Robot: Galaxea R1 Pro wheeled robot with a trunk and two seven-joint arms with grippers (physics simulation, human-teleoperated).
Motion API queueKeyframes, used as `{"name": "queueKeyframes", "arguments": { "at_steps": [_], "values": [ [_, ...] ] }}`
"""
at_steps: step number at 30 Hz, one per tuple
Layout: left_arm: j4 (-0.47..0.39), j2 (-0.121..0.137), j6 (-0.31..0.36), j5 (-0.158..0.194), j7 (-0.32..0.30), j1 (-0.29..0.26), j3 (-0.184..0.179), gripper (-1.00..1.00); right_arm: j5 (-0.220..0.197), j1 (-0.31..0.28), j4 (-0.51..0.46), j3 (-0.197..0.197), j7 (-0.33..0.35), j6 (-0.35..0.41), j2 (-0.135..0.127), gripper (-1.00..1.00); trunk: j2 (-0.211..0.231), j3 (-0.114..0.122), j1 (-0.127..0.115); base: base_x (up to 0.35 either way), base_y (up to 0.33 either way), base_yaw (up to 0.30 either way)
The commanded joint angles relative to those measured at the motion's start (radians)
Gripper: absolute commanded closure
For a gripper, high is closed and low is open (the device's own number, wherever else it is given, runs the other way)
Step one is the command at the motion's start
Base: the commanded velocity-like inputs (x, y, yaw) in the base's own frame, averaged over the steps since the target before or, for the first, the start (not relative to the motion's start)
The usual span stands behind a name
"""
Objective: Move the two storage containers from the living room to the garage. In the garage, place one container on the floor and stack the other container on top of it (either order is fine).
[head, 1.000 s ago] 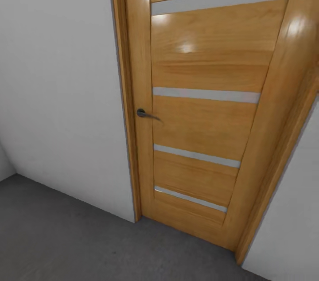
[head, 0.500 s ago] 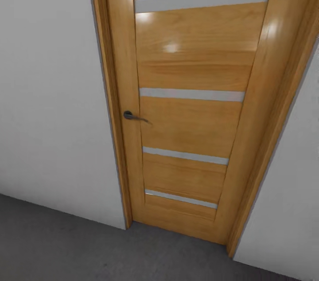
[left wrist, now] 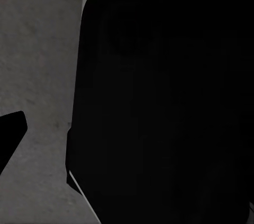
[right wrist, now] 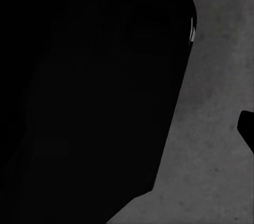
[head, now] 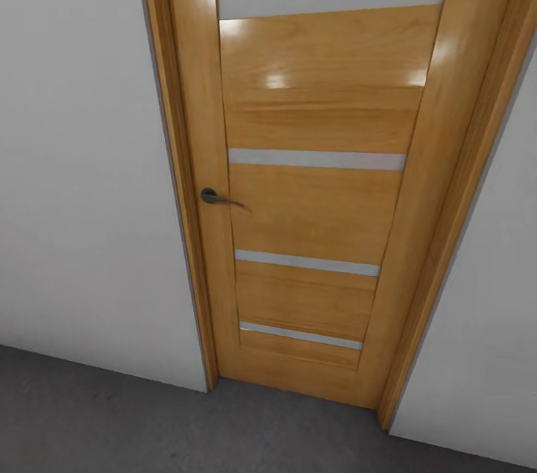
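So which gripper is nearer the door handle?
Probably left: the door handle sits left of centre ahead; both wrist cameras face the floor, so both arms hang low, below it.

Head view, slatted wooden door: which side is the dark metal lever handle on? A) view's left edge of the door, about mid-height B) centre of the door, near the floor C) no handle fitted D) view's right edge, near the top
A: the dark metal lever handle sits at the view's left edge of the closed, glossy slatted wooden door, about mid-height, next to the white-grey wall and well above the dark grey concrete floor.
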Motion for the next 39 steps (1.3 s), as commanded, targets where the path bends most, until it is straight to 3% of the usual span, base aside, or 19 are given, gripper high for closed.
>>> {"name": "queueKeyframes", "arguments": {
  "at_steps": [1, 17, 30, 39],
  "values": [
    [0.0, 0.0, -0.001, 0.007, 0.001, 0.0, 0.001, -1.0, 0.009, 0.0, 0.0, 0.001, 0.0, -0.003, 0.0, -1.0, 0.0, -0.001, 0.0, 0.0, 0.001, -0.002],
    [0.0, 0.0, -0.001, 0.007, 0.001, 0.0, 0.001, -1.0, 0.011, 0.0, 0.0, 0.0, -0.001, -0.003, 0.0, -1.0, 0.0, -0.001, 0.0, 0.0, 0.0, -0.001],
    [0.0, 0.0, -0.001, 0.007, 0.001, 0.0, 0.001, -1.0, 0.009, 0.0, 0.0, -0.004, -0.001, -0.003, 0.0, -1.0, 0.0, -0.001, 0.0, 0.0, 0.0, -0.208],
    [0.0, 0.0, -0.001, 0.007, 0.001, 0.0, 0.001, -1.0, 0.012, 0.0, 0.0, 0.005, -0.001, -0.003, 0.0, -1.0, 0.0, -0.001, 0.0, 0.058, 0.1, -0.044]
  ]
}}
